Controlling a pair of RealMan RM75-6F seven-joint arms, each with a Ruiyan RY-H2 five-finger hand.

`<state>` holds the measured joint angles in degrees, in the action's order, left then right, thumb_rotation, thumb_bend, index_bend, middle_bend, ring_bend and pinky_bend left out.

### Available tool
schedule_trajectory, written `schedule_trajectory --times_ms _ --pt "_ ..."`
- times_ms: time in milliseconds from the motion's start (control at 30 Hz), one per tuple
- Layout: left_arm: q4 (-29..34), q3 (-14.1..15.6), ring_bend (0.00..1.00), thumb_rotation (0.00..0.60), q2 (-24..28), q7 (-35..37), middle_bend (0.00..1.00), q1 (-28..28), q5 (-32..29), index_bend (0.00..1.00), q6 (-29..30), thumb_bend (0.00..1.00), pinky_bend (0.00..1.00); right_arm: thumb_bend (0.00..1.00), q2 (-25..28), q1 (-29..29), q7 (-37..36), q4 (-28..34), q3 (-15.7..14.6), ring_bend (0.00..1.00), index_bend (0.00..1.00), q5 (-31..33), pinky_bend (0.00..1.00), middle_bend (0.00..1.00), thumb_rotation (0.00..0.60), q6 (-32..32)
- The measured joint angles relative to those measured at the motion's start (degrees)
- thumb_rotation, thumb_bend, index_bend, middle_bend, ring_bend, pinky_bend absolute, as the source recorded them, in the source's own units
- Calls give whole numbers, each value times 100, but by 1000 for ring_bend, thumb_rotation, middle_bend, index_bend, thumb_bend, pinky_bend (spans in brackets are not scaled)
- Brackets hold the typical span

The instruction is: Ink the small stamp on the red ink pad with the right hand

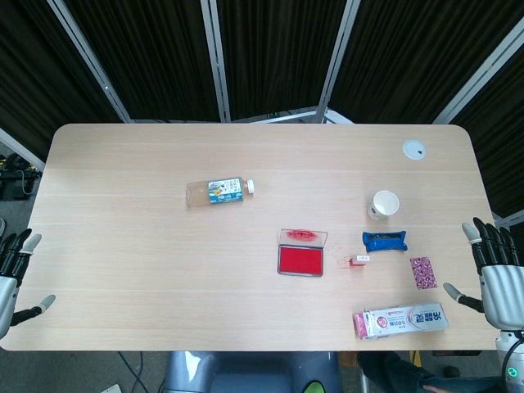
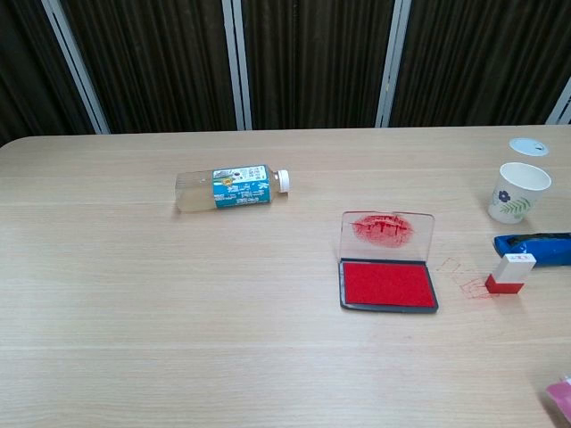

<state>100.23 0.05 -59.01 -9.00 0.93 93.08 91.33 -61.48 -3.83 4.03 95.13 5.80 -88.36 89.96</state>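
— While both hands wait, where's the small stamp (image 2: 510, 272)?
— Upright, long axis vertical, just right of the one red ink pad (image 2: 388, 284), lid raised.
— Fingers?
— Right hand (image 1: 496, 276) and left hand (image 1: 11, 268): spread, holding nothing.

On my wooden worktop (image 1: 123, 246) lie a bottle (image 1: 219, 191), the open red ink pad (image 1: 301, 259), the small stamp (image 1: 359, 259), a paper cup (image 1: 382, 204), a blue thing (image 1: 385, 241), a lid (image 1: 415, 149), a pink card (image 1: 422, 272) and a box (image 1: 403, 320).
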Motion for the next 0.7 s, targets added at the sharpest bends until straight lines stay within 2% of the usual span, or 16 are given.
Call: schedule_trajectory --times_ms 233,267,333,367,400,500,600,667,700 --pt "-8 -21 0 600 -7 -24 0 4 -36 0 -8 0 0 0 -22 -63 37 -74 -15 0 0 36 0 0 600 -164" --pt "-11 -28 0 600 -10 -31 0 7 -57 0 -19 0 0 0 -30 -93 69 -96 -13 6 0 37 31 0 600 -212" --pt "-19 -58 0 600 -25 -52 0 29 -126 0 -63 0 0 0 -57 -198 164 -164 10 163 0 43 319 0 600 -354" --pt "-22 -77 0 600 -38 -73 0 44 -165 0 -89 0 0 0 -70 -265 196 -199 24 322 0 39 545 0 600 -433" --pt "-24 -96 0 600 -53 -102 0 60 -206 0 -118 0 0 0 -84 -360 216 -244 43 487 0 38 719 0 600 -560" --pt "-27 -155 0 600 -123 -253 0 126 -353 0 -248 0 0 0 -129 -668 257 -358 103 692 0 61 875 0 600 -1012" --pt "-38 -204 0 600 -218 -462 0 190 -520 0 -385 0 0 0 -200 -1032 254 -465 171 754 44 140 942 50 600 -1593" --pt "-56 -240 0 600 -303 -625 0 236 -651 0 -478 0 0 0 -262 -1252 241 -514 209 775 167 234 971 180 600 -1974" --pt "-65 -255 0 600 -339 -686 0 255 -702 0 -513 0 0 0 -307 -1393 238 -541 231 778 198 314 973 220 600 -2218"
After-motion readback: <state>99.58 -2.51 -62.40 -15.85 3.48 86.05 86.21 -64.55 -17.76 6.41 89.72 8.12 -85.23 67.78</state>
